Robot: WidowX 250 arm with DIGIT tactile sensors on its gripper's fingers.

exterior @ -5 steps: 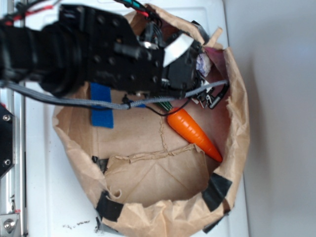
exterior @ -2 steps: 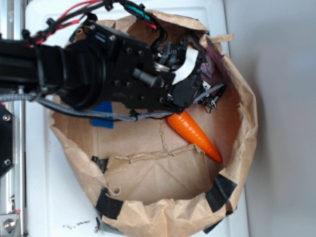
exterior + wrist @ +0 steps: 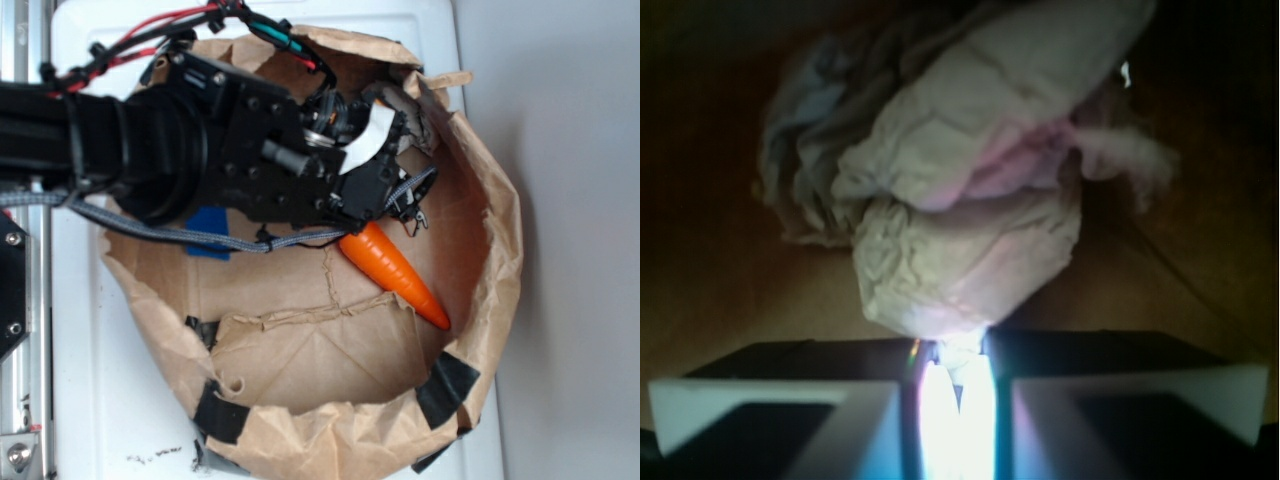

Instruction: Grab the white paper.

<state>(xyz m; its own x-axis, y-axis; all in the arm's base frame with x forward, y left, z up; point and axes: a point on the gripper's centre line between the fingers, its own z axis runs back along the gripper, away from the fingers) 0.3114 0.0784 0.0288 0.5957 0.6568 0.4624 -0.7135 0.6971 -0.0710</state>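
I am seeing the pincer (image 3: 955,375) pinching a lower fold of the white paper (image 3: 970,200) in the wrist view, its two fingers (image 3: 840,410) sitting close together with only a narrow bright gap between them. The crumpled ball is filling the space just ahead of them, over the brown floor of the paper bag (image 3: 300,370). From the exterior view, I am looking at the black arm (image 3: 200,150) reaching into the bag's upper part, with the orange carrot (image 3: 392,272) lying just below it. The bag is resting on the white tabletop (image 3: 100,400).
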